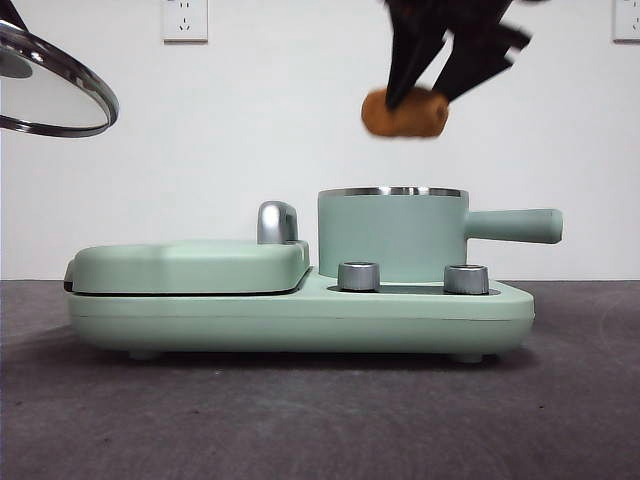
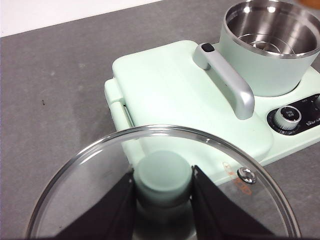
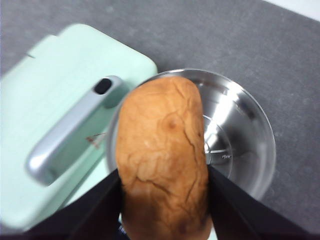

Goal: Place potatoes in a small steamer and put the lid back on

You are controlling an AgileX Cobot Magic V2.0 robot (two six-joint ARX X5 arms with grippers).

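**Potato held above the open pot, slightly off centre**

My right gripper (image 1: 432, 88) is clamped on the potato (image 1: 405, 113), one jaw on each long side, well above the table. The pot (image 1: 392, 235) stands directly below on the green cooker base (image 1: 300, 315), mouth open and empty, steel rim clear. From my right wrist camera the potato (image 3: 165, 157) covers the pot's rim on the side toward the chrome handle (image 3: 67, 135), so I judge it needs a small shift toward the pot's centre before lowering. Its long axis runs level between my jaws and looks almost as long as the mouth is wide. My left gripper (image 2: 162, 192) grips the lid (image 2: 165, 182) by its knob, held high and well to the side, out past the left end of the griddle cover (image 2: 165, 85)
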